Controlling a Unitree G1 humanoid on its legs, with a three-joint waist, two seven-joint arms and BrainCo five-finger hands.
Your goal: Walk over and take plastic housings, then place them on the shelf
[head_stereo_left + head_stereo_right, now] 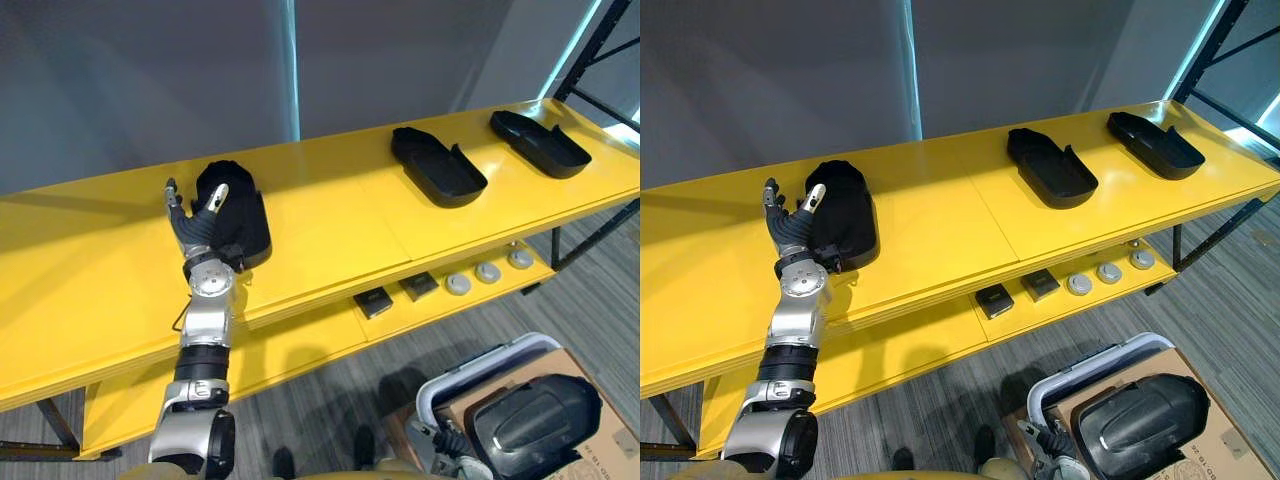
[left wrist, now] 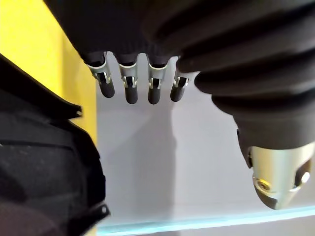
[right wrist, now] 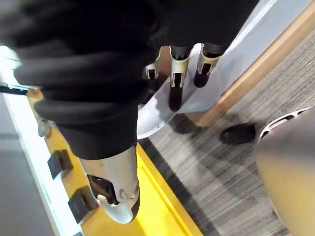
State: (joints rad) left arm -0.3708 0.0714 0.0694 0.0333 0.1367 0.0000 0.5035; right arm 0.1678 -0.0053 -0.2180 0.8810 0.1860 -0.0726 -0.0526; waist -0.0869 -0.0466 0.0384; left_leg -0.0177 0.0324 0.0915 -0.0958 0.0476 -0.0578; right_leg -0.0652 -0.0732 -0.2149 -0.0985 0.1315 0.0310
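Cardboard nearest, low on the right: a cardboard box (image 1: 598,398) on grey carpet (image 1: 320,410), edged by a white bin rim (image 1: 480,366), with a glossy boxed housing (image 1: 535,425) of black plastic lying in it. Close by, the right hand (image 3: 175,81), hanging over that rim with fingers straight and loosely apart, clasping nothing. Farther on, the yellow lower shelf (image 1: 300,350), bearing two small black blocks (image 1: 372,302) and, to their right, a row of three grey discs (image 1: 488,272). Above it, the yellow top shelf (image 1: 100,270), with the left hand (image 1: 200,225) reaching in from the lower left, fingers straight, spread and pointing toward the wall, closed on nothing. Right beside it on the top shelf, a matte black near housing (image 1: 240,215), hollow side up; thumb overlapping its edge in the head views, touch or gap impossible to tell. From the left wrist, the same housing beside the row of fingers (image 2: 130,88), not between them. Farther right along the top shelf, a middle housing (image 1: 437,165) and an end housing (image 1: 540,143), both hollow side up and set apart. Farthest back, a grey wall (image 1: 150,80) with a pale light strip (image 1: 290,70), and a black rack frame (image 1: 600,45) at the right.
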